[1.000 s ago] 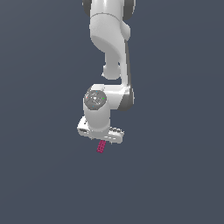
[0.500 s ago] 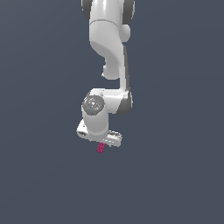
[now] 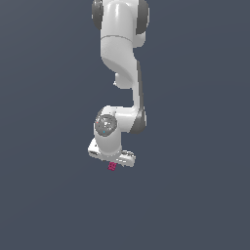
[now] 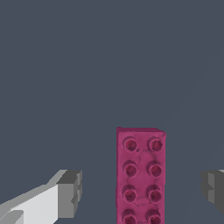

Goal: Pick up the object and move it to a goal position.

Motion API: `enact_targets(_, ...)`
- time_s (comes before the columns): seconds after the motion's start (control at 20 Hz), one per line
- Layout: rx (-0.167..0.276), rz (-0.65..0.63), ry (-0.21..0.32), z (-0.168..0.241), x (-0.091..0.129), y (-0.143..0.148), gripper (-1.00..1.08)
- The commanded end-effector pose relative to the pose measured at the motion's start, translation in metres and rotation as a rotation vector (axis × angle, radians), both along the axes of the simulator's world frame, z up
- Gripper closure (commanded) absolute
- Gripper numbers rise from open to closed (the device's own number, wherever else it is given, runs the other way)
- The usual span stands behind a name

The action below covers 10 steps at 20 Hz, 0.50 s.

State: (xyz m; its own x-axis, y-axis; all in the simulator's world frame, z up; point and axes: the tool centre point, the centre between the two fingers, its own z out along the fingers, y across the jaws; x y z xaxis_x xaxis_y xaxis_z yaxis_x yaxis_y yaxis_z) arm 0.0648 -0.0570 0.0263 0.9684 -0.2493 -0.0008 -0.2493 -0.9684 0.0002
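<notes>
The white robot arm (image 3: 122,73) is reaching down from the top of the exterior view over a plain dark grey worktop (image 3: 195,195). Its pincer (image 3: 113,161) is pointing down. Right under it, a tiny pink block (image 3: 112,167) is peeking out. From this far away the block is just a little pink spot, and the pincer's fingers are hiding behind the white hand, so this view is not showing how wide they are standing.

The wrist view is looking from very close and is showing much more. Here the pink block (image 4: 140,175) is looking big and long. It is standing between the two fingers of the pincer (image 4: 142,190). It has two rows of round bumps running along its top. One grey fingertip (image 4: 70,192) is sitting on one side of the block, with a white part behind it. The other grey fingertip (image 4: 213,186) is sitting on the far side, at the edge of the picture. Grey worktop (image 4: 109,65) is showing between each fingertip and the block, so the pincer is spread wide apart and is not touching the block.
</notes>
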Motion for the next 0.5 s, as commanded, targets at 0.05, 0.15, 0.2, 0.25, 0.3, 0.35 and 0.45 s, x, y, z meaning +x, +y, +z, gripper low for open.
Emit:
enact_targets(0.05, 0.0, -0.001, -0.001, -0.0123, 0.0002, 0.0, -0.92)
enact_targets(0.15, 0.0, -0.001, -0.001, -0.0143, 0.0009, -0.0003, -0.92)
enact_targets(0.2, 0.0, -0.001, -0.001, -0.0143, 0.0013, -0.0004, -0.92)
enact_targets(0.25, 0.0, -0.001, -0.001, -0.0142, 0.0014, -0.0004, -0.92)
enact_targets(0.3, 0.0, -0.001, -0.001, -0.0142, 0.0014, -0.0004, 1.08)
enact_targets(0.35, 0.0, -0.001, -0.001, -0.0142, 0.0014, -0.0004, 1.08)
enact_targets(0.45, 0.0, -0.001, -0.001, -0.0142, 0.0014, -0.0004, 1.08)
